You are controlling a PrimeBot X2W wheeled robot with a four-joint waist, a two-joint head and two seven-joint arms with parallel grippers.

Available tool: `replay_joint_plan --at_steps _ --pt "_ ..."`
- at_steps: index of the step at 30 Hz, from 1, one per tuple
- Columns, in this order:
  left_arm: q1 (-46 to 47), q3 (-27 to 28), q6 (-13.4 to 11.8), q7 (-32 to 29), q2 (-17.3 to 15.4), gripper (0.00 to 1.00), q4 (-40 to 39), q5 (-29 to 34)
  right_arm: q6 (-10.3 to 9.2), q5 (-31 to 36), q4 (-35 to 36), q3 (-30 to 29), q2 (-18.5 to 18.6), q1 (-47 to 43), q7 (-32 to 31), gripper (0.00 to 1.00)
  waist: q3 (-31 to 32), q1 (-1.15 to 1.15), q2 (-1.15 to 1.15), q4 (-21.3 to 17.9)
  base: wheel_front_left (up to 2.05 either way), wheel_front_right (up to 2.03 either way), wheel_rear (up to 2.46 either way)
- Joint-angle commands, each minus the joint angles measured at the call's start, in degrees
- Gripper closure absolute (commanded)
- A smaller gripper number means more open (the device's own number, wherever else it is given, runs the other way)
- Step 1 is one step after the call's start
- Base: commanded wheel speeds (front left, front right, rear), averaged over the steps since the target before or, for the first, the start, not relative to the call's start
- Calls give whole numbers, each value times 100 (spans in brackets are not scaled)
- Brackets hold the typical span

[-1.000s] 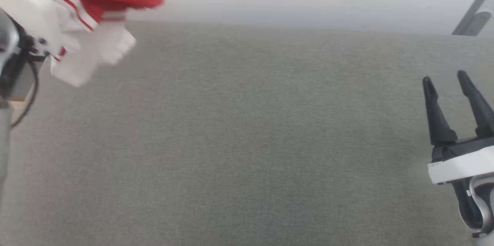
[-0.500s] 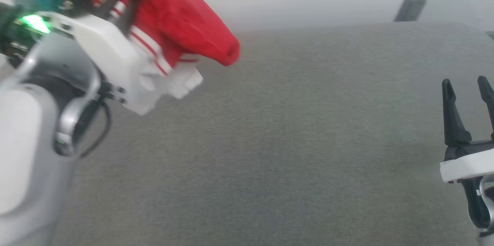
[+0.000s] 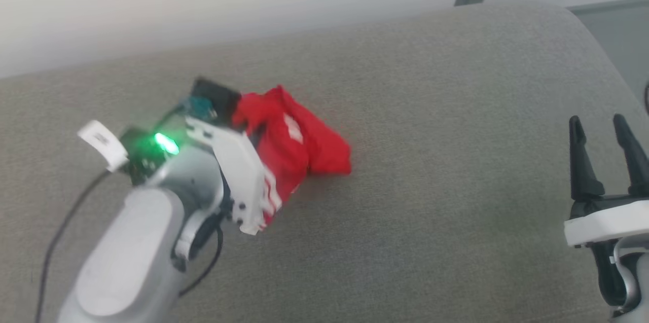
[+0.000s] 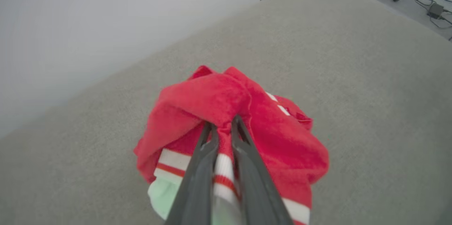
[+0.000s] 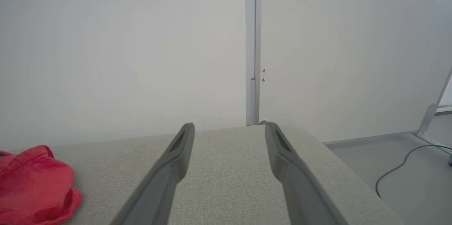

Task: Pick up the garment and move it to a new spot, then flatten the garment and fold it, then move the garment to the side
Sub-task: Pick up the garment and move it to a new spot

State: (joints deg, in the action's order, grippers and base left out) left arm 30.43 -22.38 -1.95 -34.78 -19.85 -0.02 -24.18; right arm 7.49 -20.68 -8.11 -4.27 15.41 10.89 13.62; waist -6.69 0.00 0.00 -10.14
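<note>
**Put the shirt (image 4: 282, 136) down softly**

The left fingers (image 4: 223, 120) are squeezed tight on a fold of the red shirt. The shirt is scrunched up in a ball. It is low over the left part of the big grey cushion (image 3: 456, 211). It may be touching the cushion or just above it; I cannot tell which. The right fingers (image 3: 597, 119) are spread apart and hold nothing. They wait far away at the right side.

The job now looks like putting the shirt in its new spot. It would be best to go down slowly until the shirt rests on the cushion, and only then let go. A place near the middle is good, so there is room all round to spread it flat. If the shirt drops in a ball near the edge, the sleeves may be hard to find.
</note>
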Motion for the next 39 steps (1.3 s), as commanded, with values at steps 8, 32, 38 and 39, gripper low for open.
replay_joint_plan --at_steps 8,32,38,39 --pt "-469 -215 55 312 329 100 1675 -206 0 -61 -156 202 -123 68 116 0 -157 0 0 -240 0 0 0" --pt "-14 -304 727 1069 763 0 3621 -703 0 -127 -478 412 -57 -91 166 0 368 0 0 89 0 0 0" --pt "-329 -152 747 1487 341 0 2963 -714 0 67 -401 272 -176 -309 166 0 733 0 0 378 0 0 0" --pt "-394 -96 721 1580 262 0 2849 -722 0 97 -389 239 -194 -348 166 0 767 0 0 422 0 0 0"
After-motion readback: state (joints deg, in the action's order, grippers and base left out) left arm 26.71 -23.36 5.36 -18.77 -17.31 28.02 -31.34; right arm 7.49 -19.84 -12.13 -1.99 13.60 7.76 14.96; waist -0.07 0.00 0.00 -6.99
